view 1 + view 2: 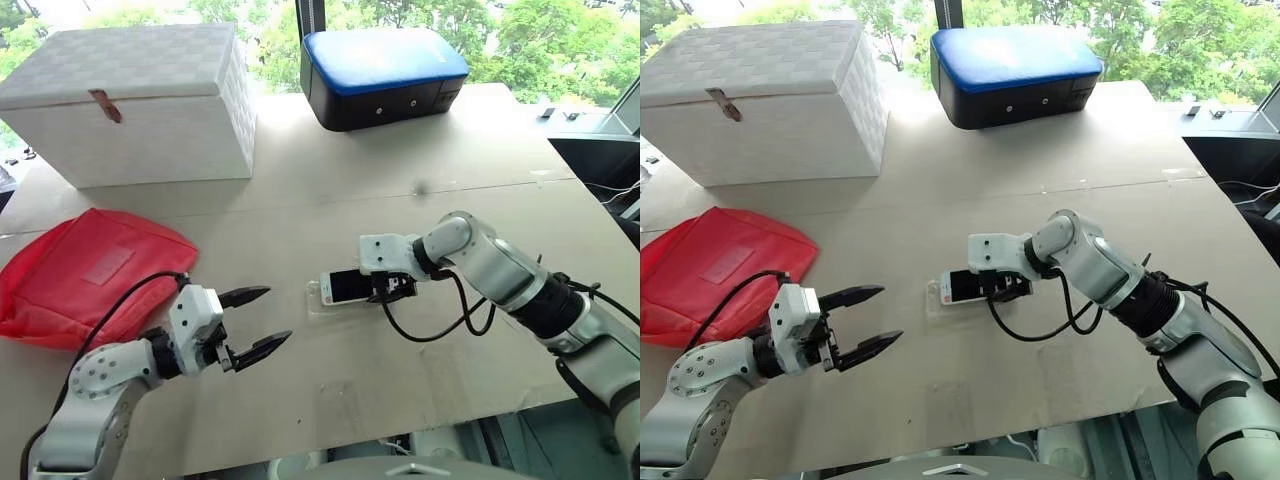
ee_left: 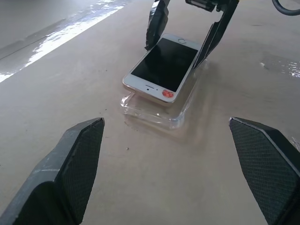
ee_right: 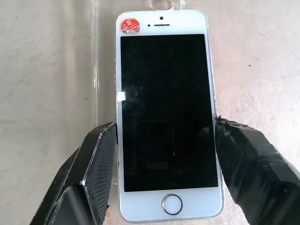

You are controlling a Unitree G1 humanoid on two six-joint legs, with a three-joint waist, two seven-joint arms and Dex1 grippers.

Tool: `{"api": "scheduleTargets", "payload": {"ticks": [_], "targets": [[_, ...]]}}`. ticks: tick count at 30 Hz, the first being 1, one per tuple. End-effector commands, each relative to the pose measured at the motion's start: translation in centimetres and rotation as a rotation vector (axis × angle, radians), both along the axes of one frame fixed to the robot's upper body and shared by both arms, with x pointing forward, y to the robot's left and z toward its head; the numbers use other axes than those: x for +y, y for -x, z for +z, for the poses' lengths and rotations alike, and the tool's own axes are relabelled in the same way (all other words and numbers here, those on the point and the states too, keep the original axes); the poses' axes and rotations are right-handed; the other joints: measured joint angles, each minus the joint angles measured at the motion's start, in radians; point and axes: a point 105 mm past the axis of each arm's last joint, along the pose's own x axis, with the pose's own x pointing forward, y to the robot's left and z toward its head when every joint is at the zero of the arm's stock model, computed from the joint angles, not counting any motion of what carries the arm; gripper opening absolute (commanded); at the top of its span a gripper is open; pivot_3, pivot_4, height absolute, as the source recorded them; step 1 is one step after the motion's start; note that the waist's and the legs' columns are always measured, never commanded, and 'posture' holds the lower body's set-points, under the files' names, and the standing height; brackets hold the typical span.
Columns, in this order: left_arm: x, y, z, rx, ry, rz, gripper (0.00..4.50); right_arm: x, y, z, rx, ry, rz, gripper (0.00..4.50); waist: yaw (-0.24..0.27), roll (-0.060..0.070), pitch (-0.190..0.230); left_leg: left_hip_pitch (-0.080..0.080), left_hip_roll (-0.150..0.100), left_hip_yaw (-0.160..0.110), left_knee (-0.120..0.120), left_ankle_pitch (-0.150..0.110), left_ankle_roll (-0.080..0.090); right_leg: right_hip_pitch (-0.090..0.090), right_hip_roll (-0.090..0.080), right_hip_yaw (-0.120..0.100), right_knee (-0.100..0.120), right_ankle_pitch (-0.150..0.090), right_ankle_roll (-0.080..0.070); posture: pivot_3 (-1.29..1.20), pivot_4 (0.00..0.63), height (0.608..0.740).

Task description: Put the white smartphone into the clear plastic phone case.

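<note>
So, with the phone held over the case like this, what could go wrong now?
1. The white smartphone lies skewed over the clear plastic phone case, one end sticking past the rim; pressing now may jam a corner.
2. The case lies loose on the table, with the left gripper open and apart, so it may slide.
</note>
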Motion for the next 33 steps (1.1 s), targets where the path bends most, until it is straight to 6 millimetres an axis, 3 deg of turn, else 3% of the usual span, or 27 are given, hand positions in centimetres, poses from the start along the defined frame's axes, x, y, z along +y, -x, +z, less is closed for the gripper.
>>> {"api": "scheduleTargets", "payload": {"ticks": [1, 15, 30, 32, 33], "targets": [[-0.4, 0.1, 0.8, -0.039, -0.011, -0.017, 4.34, -0.6, 1.2, -1.2, 0.041, 0.056, 0.062, 2.76, 0.0, 0.0, 0.0, 0.0, 0.0, 0.0, 0.0, 0.0, 0.0, 0.0, 0.0, 0.0, 0.0, 0.0, 0.0, 0.0, 0.15, 0.734], [-0.7, 0.0, 0.7, -0.036, -0.007, -0.022, 4.34, -0.2, 2.9, -3.3, 0.097, 0.098, 0.098, 2.76, -0.001, 0.0, -0.001, 0.0, 0.0, 0.0, 0.0, 0.0, 0.0, 0.0, 0.001, 0.0, 0.0, 0.0, 0.0, 0.0, 0.15, 0.734], [-1.2, -0.6, 0.7, -0.034, -0.005, -0.05, 4.34, -0.9, 2.8, -4.3, 0.16, 0.182, 0.077, 2.76, 0.001, 0.0, -0.001, 0.001, 0.0, 0.0, 0.0, 0.0, 0.0, 0.001, 0.001, 0.0, 0.0, 0.0, 0.0, 0.0, 0.15, 0.734], [-1.1, -0.6, 0.7, -0.034, -0.006, -0.049, 4.34, -0.8, 2.5, -3.6, 0.132, 0.16, 0.073, 3.76, 0.001, 0.001, -0.001, 0.001, 0.0, 0.0, 0.0, 0.0, 0.0, 0.001, 0.001, 0.0, 0.0, 0.0, 0.0, 0.0, 0.15, 0.734], [-1.0, -0.6, 0.7, -0.035, -0.007, -0.048, 4.34, -0.8, 2.3, -3.3, 0.114, 0.151, 0.072, 4.03, 0.001, 0.001, -0.001, 0.001, 0.0, 0.0, 0.0, 0.0, 0.0, 0.001, 0.001, 0.0, 0.0, 0.0, 0.0, 0.0, 0.15, 0.734]]}}
